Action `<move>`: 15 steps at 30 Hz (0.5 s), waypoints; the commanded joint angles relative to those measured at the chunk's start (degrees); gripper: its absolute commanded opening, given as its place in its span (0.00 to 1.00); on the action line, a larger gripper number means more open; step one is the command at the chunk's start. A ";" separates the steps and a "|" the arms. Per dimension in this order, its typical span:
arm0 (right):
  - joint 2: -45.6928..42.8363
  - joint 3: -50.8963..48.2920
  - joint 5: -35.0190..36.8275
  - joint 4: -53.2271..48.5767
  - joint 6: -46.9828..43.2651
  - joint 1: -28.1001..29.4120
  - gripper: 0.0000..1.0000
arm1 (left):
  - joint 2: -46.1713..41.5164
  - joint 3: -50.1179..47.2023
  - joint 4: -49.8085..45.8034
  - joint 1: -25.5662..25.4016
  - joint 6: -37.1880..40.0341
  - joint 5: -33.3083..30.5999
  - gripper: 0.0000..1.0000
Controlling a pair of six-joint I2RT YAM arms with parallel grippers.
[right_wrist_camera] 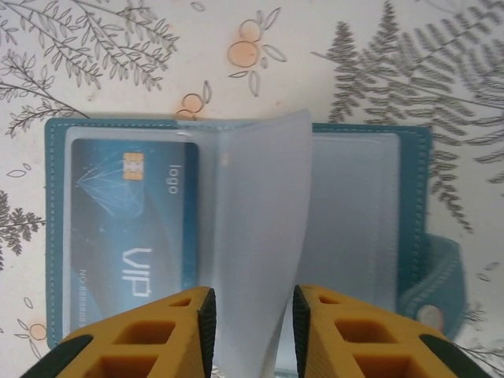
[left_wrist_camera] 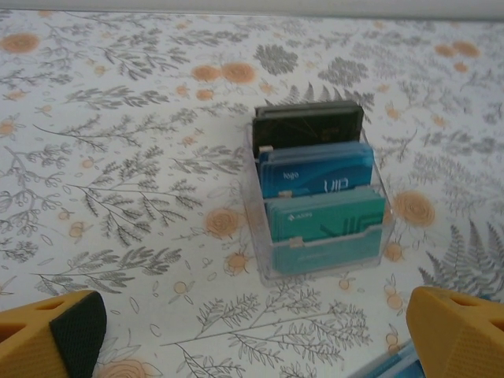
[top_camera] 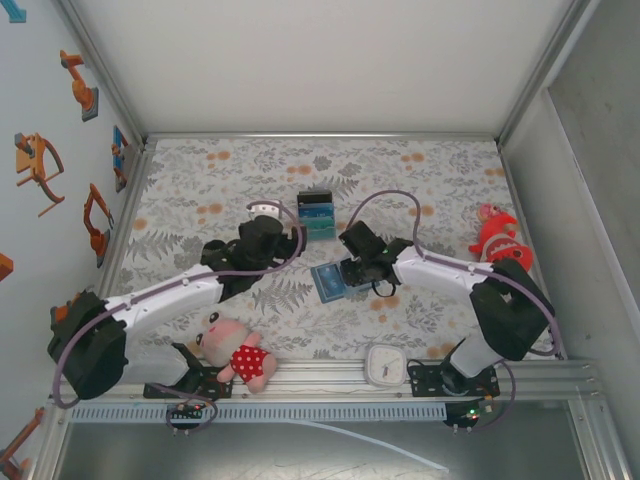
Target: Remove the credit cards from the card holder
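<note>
A: What's lost in the right wrist view?

B: The right gripper (right_wrist_camera: 253, 293) runs off the edge at six o'clock. Its fingers (right_wrist_camera: 150, 339) cover the near edge of the card holder (right_wrist_camera: 346, 205) and the foot of the VIP card (right_wrist_camera: 130, 213). The cloudy raised sleeve (right_wrist_camera: 256, 236) veils the pocket toward three o'clock, so I can't tell if a card sits inside.

A: And the left wrist view?

B: In the clear box (left_wrist_camera: 327, 258) each row masks the one behind, and the black cards (left_wrist_camera: 309, 126) show only their tops. The print is blurred. A blue edge (left_wrist_camera: 390, 366) is cut off at five o'clock.
</note>
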 commanded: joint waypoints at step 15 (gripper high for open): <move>-10.90 -5.25 2.03 -1.30 1.05 -7.33 0.33 | 11.72 3.70 -10.23 -9.10 -1.86 -4.75 0.98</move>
